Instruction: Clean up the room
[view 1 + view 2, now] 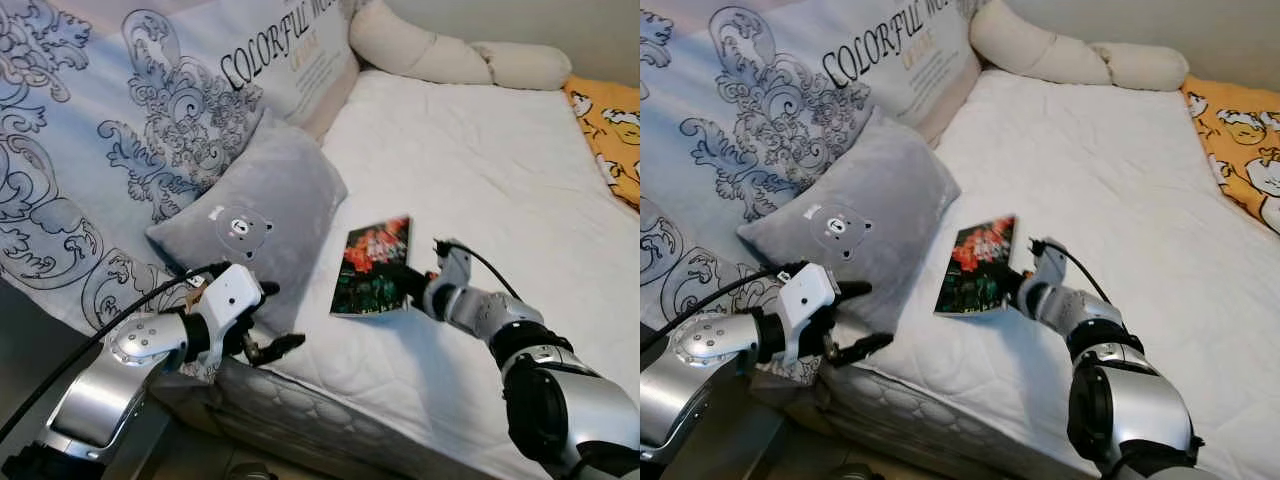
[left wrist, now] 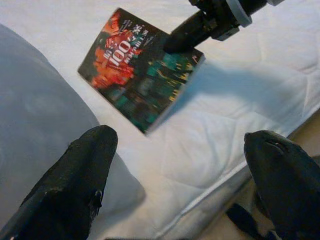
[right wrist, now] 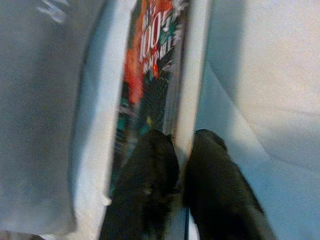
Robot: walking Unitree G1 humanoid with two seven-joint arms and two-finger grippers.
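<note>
My right end effector [image 1: 412, 283] pinches a book [image 1: 372, 266] by its edge, lifted tilted over the bed [image 1: 480, 170].

Nearest my head camera, both silver arms reach forward from the bottom corners; the left end effector [image 1: 268, 318] hangs spread wide at the mattress edge, just beside the grey bear cushion [image 1: 255, 225]. My left wrist view reads "100" on the dark red-and-green cover, which the head views leave blurred; my right wrist view shows the two fingers [image 3: 150, 180] clamped on either side of the book's edge. White quilted mattress, patterned bedspread [image 1: 110, 130], cream bolster [image 1: 450, 55], orange cartoon blanket [image 1: 608, 125] at the far right.
</note>
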